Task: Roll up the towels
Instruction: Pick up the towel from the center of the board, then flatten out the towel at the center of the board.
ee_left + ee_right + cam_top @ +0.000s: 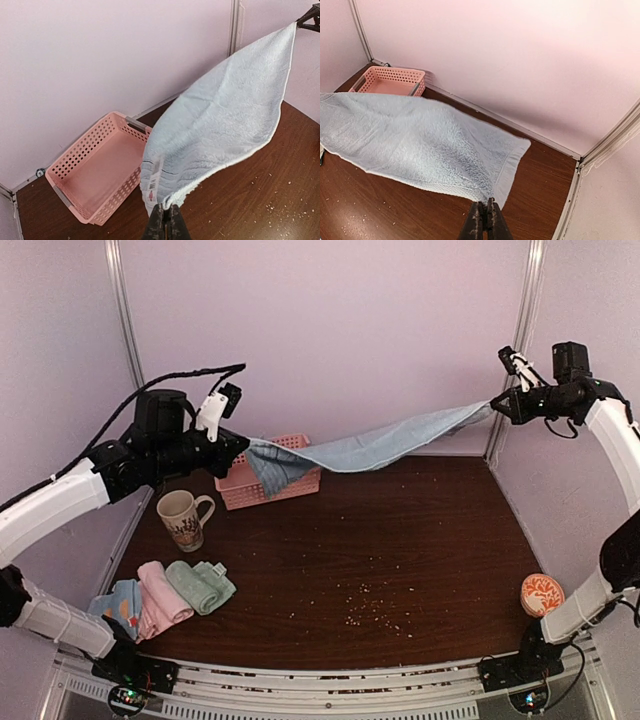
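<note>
A light blue towel [370,448] hangs stretched in the air above the back of the table. My left gripper [243,447] is shut on its left corner, seen pinched in the left wrist view [166,206] beside the towel's label. My right gripper [497,406] is shut on the opposite corner, with the towel [415,142] spreading away from the right gripper [485,202] in its own view. Three rolled towels lie at the near left: a blue one with orange dots [118,604], a pink one [160,598] and a pale green one [200,585].
A pink perforated basket [240,487] stands at the back left under the hanging towel, seen also as the basket [95,165] in the left wrist view. A beige mug [181,519] stands in front of it. An orange patterned cup [542,594] sits near right. Crumbs dot the table [380,540].
</note>
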Controlling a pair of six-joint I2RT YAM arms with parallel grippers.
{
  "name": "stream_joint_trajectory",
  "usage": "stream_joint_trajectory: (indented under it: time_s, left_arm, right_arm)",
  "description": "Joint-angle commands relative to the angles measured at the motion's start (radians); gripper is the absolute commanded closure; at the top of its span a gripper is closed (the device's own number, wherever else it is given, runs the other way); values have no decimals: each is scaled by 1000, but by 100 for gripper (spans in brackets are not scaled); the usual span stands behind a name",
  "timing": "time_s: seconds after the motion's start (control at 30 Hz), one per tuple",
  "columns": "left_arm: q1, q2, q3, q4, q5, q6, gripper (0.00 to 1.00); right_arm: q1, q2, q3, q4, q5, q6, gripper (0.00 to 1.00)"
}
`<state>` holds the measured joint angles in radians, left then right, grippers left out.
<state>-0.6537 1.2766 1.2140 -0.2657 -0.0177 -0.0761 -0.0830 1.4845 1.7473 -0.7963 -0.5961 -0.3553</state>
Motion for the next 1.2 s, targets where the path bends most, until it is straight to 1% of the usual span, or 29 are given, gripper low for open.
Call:
stream_joint_trajectory:
  time_s: [0.0,0.03,0.1,0.17,0.23,0.33,0.47,0.57,0.63,0.7,0.77,0.87,0.9,0.97,1.0,1.07,1.17]
  left_arm:
    - [-21,-156,-30,41,77,4,100]
    - [-51,-179,-12,0,45,30,100]
    - [-106,-219,42,-71,-78,78,100]
    - [-124,-259,85,-109,-91,92,100]
    - [-124,-294,108,-117,-64,87,100]
    - [-124,-297,103,-123,-73,76,100]
    - [-124,-207,23,-103,-157,19,100]
    - [-94,-55,-4,-94,-198,-54,100]
    - [-56,69,4,-78,-208,-96,100]
    - [-27,198,28,-44,-230,-104,100]
    - [3,344,84,-29,-270,-97,100]
    - [45,499,257,-86,-304,-108,100]
    - [49,536,316,-119,-303,-109,94]
    - [48,567,389,-184,-270,-117,76]
    - [47,560,394,-198,-252,-121,72]
    - [34,517,356,-199,-229,-122,66]
    - [18,440,260,-200,-173,-110,63]
  right_arm:
    - [-1,-141,-83,-34,-88,-70,100]
    - [-2,-184,-93,-64,-110,-96,100]
    - [-2,-290,-106,-108,-159,-139,100]
    - [-5,-384,-125,-121,-188,-167,100]
    - [-45,-428,-124,-165,-240,-206,100]
    - [-54,-443,-170,-197,-200,-244,100]
    - [-54,-428,-341,-103,-81,-189,100]
    - [-53,-355,-468,-19,-3,-144,100]
    - [-52,-234,-513,45,46,-117,100]
    - [-49,-95,-508,72,67,-120,100]
    - [-46,57,-452,99,101,-86,100]
    - [-46,239,-324,173,235,65,83]
    - [-47,274,-275,175,272,99,79]
    - [-47,294,-208,161,269,134,70]
    - [-46,281,-202,161,261,137,67]
    - [-46,233,-235,166,219,114,63]
    - [-45,156,-302,104,138,24,61]
